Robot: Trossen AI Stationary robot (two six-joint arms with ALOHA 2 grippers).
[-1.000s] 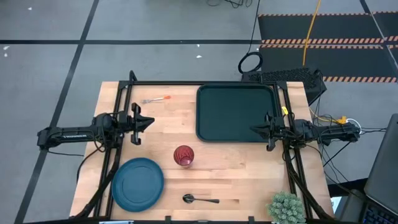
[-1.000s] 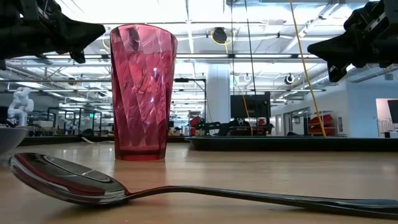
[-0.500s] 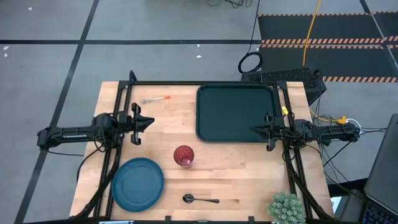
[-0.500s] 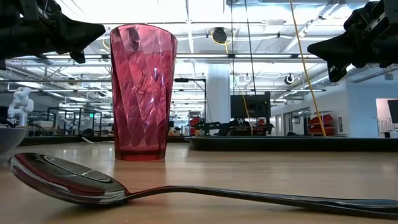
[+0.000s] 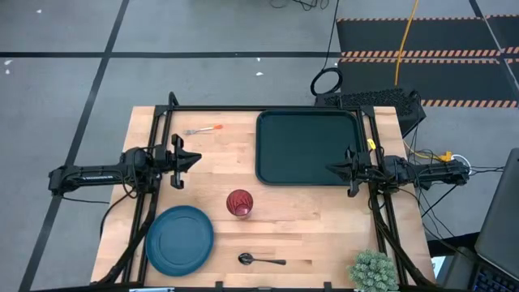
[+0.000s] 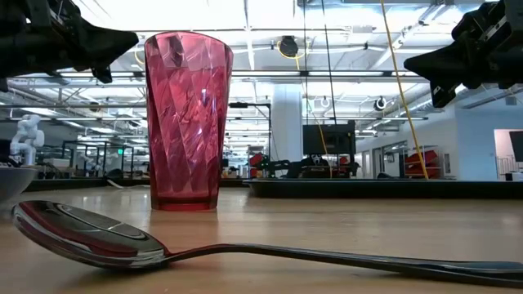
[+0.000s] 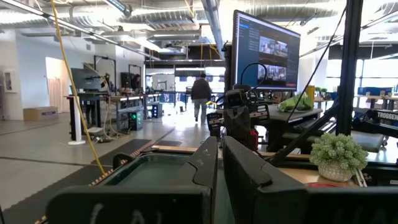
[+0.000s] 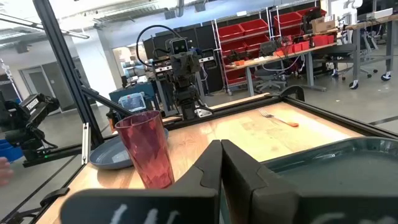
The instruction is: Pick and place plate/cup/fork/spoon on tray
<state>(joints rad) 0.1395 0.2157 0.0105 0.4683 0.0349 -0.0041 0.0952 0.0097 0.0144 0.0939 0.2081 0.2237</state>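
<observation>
The blue plate lies flat at the table's near left. The red cup stands upright at the middle, and shows in the low view and the right wrist view. The dark spoon lies near the front edge. The orange-handled fork lies at the far left. The dark tray lies at the far right. My left gripper is shut and hovers over the left side. My right gripper is shut and hovers at the tray's near right edge.
A small green plant stands at the table's near right corner. A black frame runs along the far edge and down both sides. Bare wood lies between the cup and the tray.
</observation>
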